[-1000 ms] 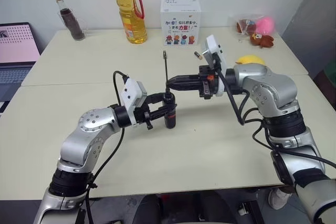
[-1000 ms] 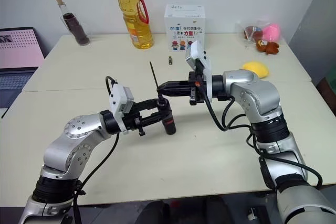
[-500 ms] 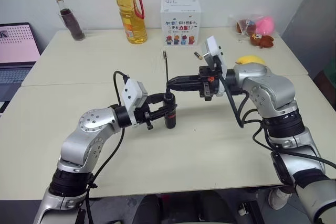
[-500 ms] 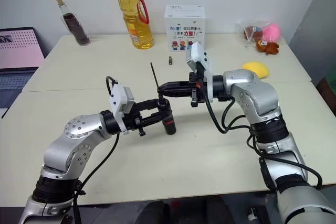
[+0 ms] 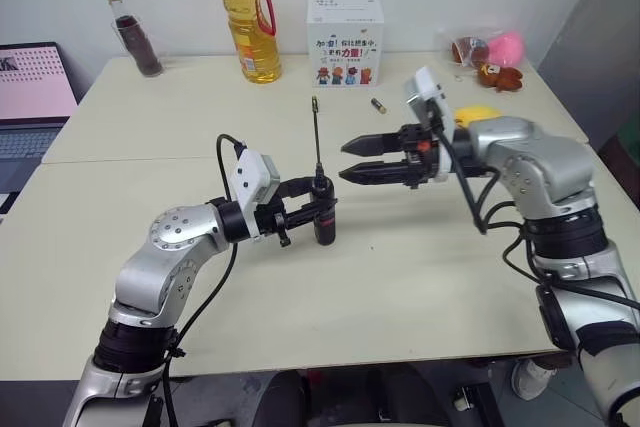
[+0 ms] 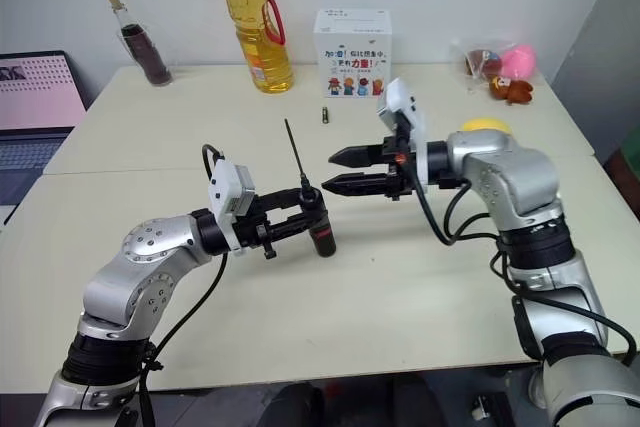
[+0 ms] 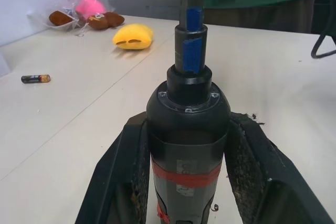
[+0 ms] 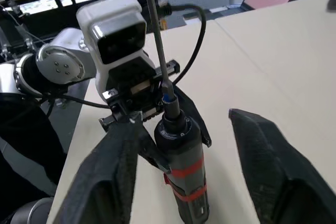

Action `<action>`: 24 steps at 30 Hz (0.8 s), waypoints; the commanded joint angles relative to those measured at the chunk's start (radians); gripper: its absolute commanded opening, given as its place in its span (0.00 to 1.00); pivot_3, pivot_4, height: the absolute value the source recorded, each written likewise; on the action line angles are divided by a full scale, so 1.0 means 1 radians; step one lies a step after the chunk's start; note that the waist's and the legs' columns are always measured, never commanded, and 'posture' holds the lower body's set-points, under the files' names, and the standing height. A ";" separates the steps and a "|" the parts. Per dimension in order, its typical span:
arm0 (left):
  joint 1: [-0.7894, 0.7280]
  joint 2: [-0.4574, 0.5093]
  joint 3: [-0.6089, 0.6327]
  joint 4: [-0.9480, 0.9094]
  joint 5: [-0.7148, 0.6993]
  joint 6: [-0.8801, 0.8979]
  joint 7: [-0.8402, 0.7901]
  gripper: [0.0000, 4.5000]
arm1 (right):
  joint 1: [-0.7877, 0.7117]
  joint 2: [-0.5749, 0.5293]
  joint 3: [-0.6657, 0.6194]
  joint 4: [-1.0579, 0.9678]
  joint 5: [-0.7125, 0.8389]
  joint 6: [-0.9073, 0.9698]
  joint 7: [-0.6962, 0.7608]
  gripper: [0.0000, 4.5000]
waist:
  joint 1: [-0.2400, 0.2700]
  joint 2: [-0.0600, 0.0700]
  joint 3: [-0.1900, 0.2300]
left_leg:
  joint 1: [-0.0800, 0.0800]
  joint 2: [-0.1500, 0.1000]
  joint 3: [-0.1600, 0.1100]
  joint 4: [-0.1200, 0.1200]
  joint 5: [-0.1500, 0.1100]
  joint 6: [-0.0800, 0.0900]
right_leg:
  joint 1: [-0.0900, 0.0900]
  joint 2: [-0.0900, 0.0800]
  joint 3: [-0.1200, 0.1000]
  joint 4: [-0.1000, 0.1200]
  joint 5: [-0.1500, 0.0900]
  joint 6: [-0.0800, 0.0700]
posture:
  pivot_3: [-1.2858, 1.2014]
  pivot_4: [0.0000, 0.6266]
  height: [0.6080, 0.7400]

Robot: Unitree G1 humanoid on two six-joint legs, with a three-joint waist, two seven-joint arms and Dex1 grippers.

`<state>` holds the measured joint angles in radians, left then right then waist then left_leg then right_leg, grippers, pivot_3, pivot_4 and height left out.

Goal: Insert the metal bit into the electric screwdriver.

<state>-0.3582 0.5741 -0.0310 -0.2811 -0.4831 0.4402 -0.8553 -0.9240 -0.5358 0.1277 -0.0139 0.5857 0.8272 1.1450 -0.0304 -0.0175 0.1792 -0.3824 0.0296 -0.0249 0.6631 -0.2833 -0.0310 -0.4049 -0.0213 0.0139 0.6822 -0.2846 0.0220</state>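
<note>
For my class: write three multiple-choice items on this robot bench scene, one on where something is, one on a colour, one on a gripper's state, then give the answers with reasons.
1. Where is the metal bit?
A. Standing in the top of the electric screwdriver
B. Lying flat on the table
C. Clamped in the right gripper

2. What colour is the band on the screwdriver's body?
A. Green
B. Red
C. Yellow

3. How is the right gripper?
A. Shut on the bit
B. Shut on a battery
C. Open, holding nothing

Answers: 1 A, the rod rises from the tool, which the left gripper holds upright. 2 B, the left wrist view shows a red band. 3 C, its fingers stand apart beside the bit.
</note>
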 commanded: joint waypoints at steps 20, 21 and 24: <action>-0.552 0.291 -0.302 0.812 0.470 -0.329 -0.528 0.36 | 0.777 -0.089 -0.253 -0.771 0.038 -0.008 -0.472 0.99 | 0.026 -0.006 0.004 | -0.014 -0.003 0.000 0.004 0.000 0.000 | -0.007 0.004 -0.008 -0.001 0.000 -0.001 | 0.52 0.24 1.00; -0.557 0.266 -0.307 0.833 0.483 -0.341 -0.523 0.36 | 0.786 -0.089 -0.250 -0.769 0.033 -0.017 -0.478 0.99 | 0.022 -0.006 0.004 | -0.014 -0.003 0.001 0.004 0.000 0.000 | -0.008 0.004 -0.008 -0.001 0.000 -0.001 | 0.52 0.24 1.00; -0.577 0.193 -0.317 0.902 0.521 -0.376 -0.490 0.36 | 0.802 -0.098 -0.235 -0.758 0.007 -0.047 -0.489 0.99 | 0.006 -0.005 0.004 | -0.012 -0.002 0.001 0.003 0.000 0.000 | -0.008 0.005 -0.006 -0.001 0.000 -0.001 | 0.52 0.24 1.00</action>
<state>-0.9122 0.7861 -0.3543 0.5979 0.0280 0.0939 -1.3639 -0.1228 -0.6260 -0.1109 -0.7490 0.6032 0.8145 0.6663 -0.0246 -0.0229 0.1835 -0.3947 0.0273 -0.0241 0.6658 -0.2831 -0.0311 -0.4126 -0.0164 0.0074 0.6816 -0.2842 0.0211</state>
